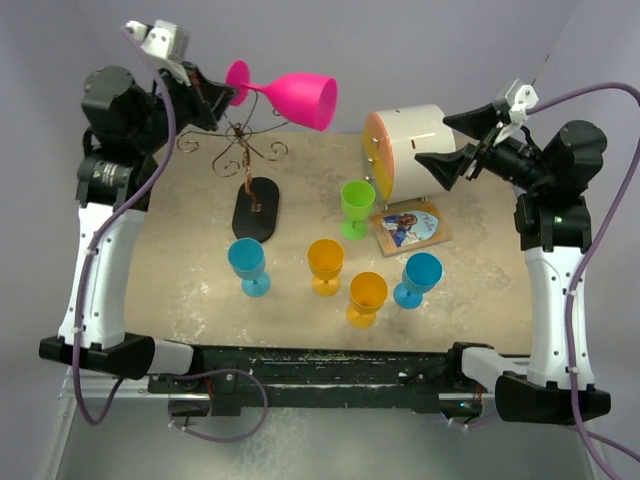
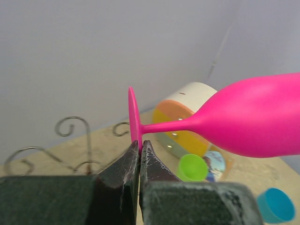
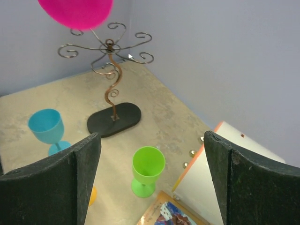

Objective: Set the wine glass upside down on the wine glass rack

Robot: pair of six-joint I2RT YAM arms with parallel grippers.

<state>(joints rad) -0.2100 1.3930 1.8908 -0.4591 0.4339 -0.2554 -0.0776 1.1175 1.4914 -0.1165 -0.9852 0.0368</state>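
A pink wine glass (image 1: 295, 97) hangs on its side in the air, bowl to the right, above and just in front of the wine glass rack (image 1: 240, 150). My left gripper (image 1: 215, 95) is shut on the rim of its round foot. The left wrist view shows the fingertips (image 2: 139, 145) pinching the foot, with the stem and bowl (image 2: 253, 117) stretching right. The rack's curled arms (image 2: 70, 126) lie below and to the left. My right gripper (image 1: 450, 143) stands open at the far right with nothing in it. From its wrist the rack (image 3: 110, 47) is seen with the pink bowl (image 3: 75, 11) above.
A white cylinder with an orange face (image 1: 410, 150) lies at the back right. A green glass (image 1: 357, 205) stands beside a picture card (image 1: 410, 226). Two blue glasses (image 1: 247, 262) (image 1: 420, 277) and two orange glasses (image 1: 325, 264) (image 1: 367, 297) stand in front of the rack's black base (image 1: 255, 208).
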